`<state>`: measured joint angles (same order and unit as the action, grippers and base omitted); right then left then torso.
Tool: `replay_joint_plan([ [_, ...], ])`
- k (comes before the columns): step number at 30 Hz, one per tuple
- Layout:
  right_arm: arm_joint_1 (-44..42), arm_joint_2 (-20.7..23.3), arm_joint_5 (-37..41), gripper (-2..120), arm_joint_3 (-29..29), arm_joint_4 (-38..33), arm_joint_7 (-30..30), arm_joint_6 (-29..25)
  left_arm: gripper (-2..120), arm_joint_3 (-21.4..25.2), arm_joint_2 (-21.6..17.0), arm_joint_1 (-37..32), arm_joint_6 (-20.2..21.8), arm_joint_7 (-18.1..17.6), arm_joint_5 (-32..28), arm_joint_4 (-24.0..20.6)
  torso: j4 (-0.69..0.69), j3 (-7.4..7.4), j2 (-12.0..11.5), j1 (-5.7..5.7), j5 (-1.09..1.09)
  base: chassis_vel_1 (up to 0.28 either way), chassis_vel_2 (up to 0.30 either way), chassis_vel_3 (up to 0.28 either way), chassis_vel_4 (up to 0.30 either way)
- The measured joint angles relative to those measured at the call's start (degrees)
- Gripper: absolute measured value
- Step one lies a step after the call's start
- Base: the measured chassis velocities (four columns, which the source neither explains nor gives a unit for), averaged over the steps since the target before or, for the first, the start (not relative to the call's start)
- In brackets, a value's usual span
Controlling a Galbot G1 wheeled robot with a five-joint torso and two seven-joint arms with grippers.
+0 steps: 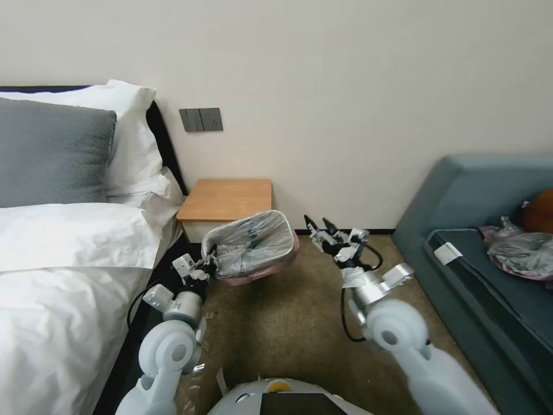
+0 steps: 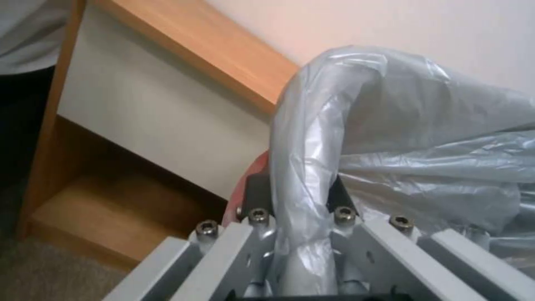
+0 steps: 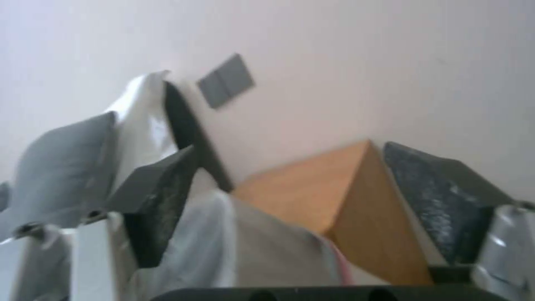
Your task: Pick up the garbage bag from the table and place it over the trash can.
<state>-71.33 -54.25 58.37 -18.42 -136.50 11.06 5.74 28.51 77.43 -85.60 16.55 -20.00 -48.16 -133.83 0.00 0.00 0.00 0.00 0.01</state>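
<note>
A: Where's the garbage bag (image 1: 253,245)?

B: Already stretched over the trash can (image 1: 262,275). Thin crinkly grey film, translucent, pinkish-red band at the rim along the lower edge. The can is tilted, mouth twd the robot, off the floor in front of the table (image 1: 226,200).

A: Who's holding it?

B: Left gripper (image 1: 208,266), at the can's left rim. In the left wrist view its 2 black pads are clamped on the film-wrapped rim (image 2: 304,167), plastic bunched smooth and glossy between them. Red edge peeks out just beside 1 pad.

A: Right one?

B: Right gripper (image 1: 322,226) sits just right of the can, not touching. Fingers spread apart, nothing between them. The right wrist view shows its 2 dark, rough-textured fingertips (image 3: 161,196) wide, w/ bag film and the table's corner seen between.

A: Table?

B: Boxy wood, orange-brown top, flat and bare, white front, low shelf beneath. Stands against the wall beside the bed (image 1: 63,265) w/ white linen and a grey pillow.

A: Anything else?

B: Blue-grey sofa (image 1: 489,230) at right, w/ another crumpled grey-pink plastic bundle (image 1: 521,253) on its seat. Brown carpet underneath.
</note>
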Motion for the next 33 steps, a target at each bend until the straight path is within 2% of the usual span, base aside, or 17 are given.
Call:
replay_joint_plan([
  [2,4.5,5.6,2.5,98,0.3,-1.7,-0.4,3.1,3,-0.4,-1.2,0.2,0.1,1.0,1.8,0.6,0.00,0.00,0.0,0.00,0.01,0.000,0.000,0.000,0.000],
  [3,6.9,8.3,2.9,100,1.0,-1.8,-1.9,4.3,3,-0.6,-1.6,0.2,0.2,1.3,2.3,0.8,0.02,0.00,0.0,0.00,-0.01,0.000,0.000,0.000,0.000],
  [4,6.9,8.3,2.9,100,1.0,-1.8,-1.9,4.3,3,-0.6,-1.6,0.2,0.2,1.3,2.3,0.8,0.02,0.00,0.0,0.00,-0.01,0.000,0.000,0.000,0.000],
  [7,13.7,14.5,3.7,100,4.3,-0.8,-7.3,8.3,3,-1.3,-2.6,0.4,0.7,2.1,5.3,1.5,0.00,0.00,0.0,0.00,0.00,0.000,0.000,0.000,0.000],
  [12,20.1,17.9,3.9,98,8.9,0.7,-10.9,11.0,3,-2.0,-3.0,0.3,1.2,2.5,7.8,1.7,0.01,0.00,0.0,0.00,0.00,0.000,0.000,0.000,0.000],
  [15,29.4,20.7,3.8,85,17.1,2.2,-12.8,13.1,3,-2.7,-3.4,0.4,1.7,2.9,9.6,1.7,0.01,0.01,0.0,0.00,-0.02,0.000,0.000,0.000,0.000],
  [16,29.4,20.7,3.8,85,17.1,2.2,-12.8,13.1,3,-2.7,-3.4,0.4,1.7,2.9,9.6,1.7,0.01,0.01,0.0,0.00,-0.02,0.000,0.000,0.000,0.000],
  [18,32.9,21.2,3.5,80,20.8,2.8,-13.4,13.6,3,-2.9,-3.4,0.5,1.8,3.3,10.6,1.8,0.00,0.00,0.0,0.00,-0.01,0.000,0.000,0.000,0.000],
  [20,36.6,21.4,3.2,69,24.8,3.4,-14.1,14.2,3,-3.1,-3.4,0.6,1.9,3.6,11.6,1.8,0.01,0.01,0.0,0.00,-0.01,0.000,0.000,0.000,0.000],
  [21,36.6,21.4,3.2,69,24.8,3.4,-14.1,14.2,3,-3.1,-3.4,0.6,1.9,3.6,11.6,1.8,0.01,0.01,0.0,0.00,-0.01,0.000,0.000,0.000,0.000],
  [25,50.1,19.3,1.6,49,39.1,5.7,-14.7,16.0,3,-3.5,-3.6,0.6,2.0,4.7,13.3,1.8,0.00,0.01,0.0,0.00,-0.01,0.000,0.000,0.000,0.000],
  [26,50.1,19.3,1.6,49,39.1,5.7,-14.7,16.0,3,-3.5,-3.6,0.6,2.0,4.7,13.3,1.8,0.00,0.01,0.0,0.00,-0.01,0.000,0.000,0.000,0.000],
  [28,57.7,16.7,-0.6,39,47.9,7.6,-14.5,17.4,3,-3.6,-3.7,0.5,2.1,5.3,13.9,1.6,0.03,0.01,0.0,0.00,-0.03,0.000,0.000,0.000,0.000],
  [31,60.7,15.1,-2.3,31,51.9,8.8,-14.5,18.3,3,-3.5,-3.7,0.4,2.1,5.7,14.2,1.5,0.02,0.01,0.0,0.00,-0.01,0.000,0.000,0.000,0.000],
  [33,63.7,12.8,-4.0,21,55.9,9.6,-14.5,20.7,3,-3.3,-3.7,0.4,2.1,6.4,15.0,1.5,0.00,0.01,0.0,0.00,-0.01,0.000,0.000,0.000,0.000],
])
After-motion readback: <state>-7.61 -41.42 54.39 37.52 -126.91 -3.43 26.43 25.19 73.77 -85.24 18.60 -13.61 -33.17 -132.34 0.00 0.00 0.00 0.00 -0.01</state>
